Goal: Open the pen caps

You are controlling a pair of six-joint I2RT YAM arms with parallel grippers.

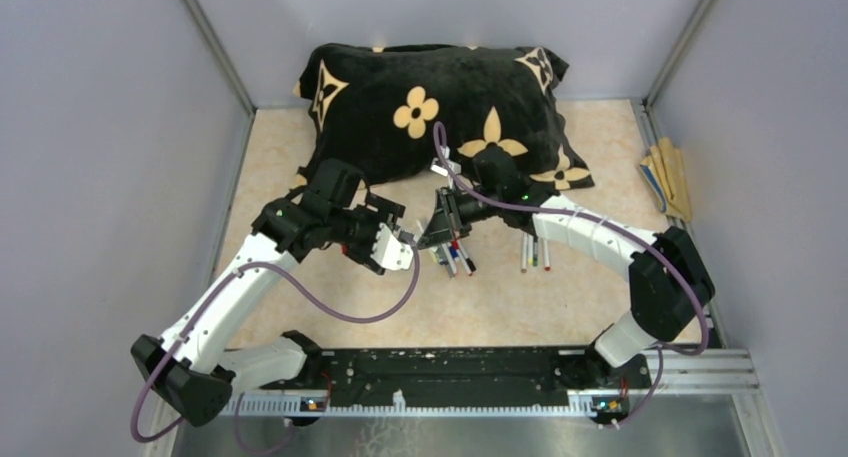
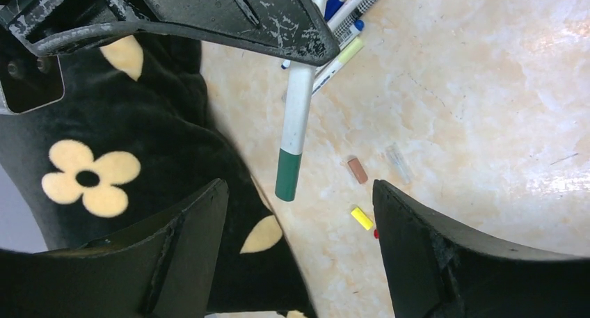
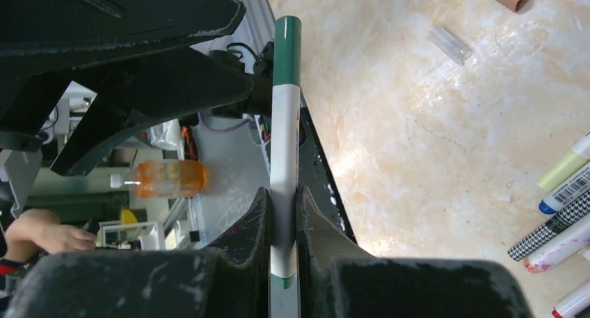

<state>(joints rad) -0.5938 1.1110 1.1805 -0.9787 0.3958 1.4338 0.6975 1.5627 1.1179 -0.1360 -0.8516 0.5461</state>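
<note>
Judging by size, a black pillow (image 1: 440,107) with tan flowers lies at the back of the pale surface (image 1: 560,307) and plays no part in the job. In front of it the right fingers (image 3: 243,248) pinch a white pen (image 3: 284,144) by its barrel. Its green cap (image 2: 288,174) is on and points at the left fingers (image 2: 174,248), which stand wide with the cap at their mouth, untouched. A cluster of pens (image 1: 455,257) lies beneath, several capped. Four more pens (image 1: 534,251) lie apart, too small to judge. A brown cap (image 2: 357,170), a clear cap (image 2: 399,163) and a yellow cap (image 2: 361,218) lie loose, so a few pens seem opened and most remain.
</note>
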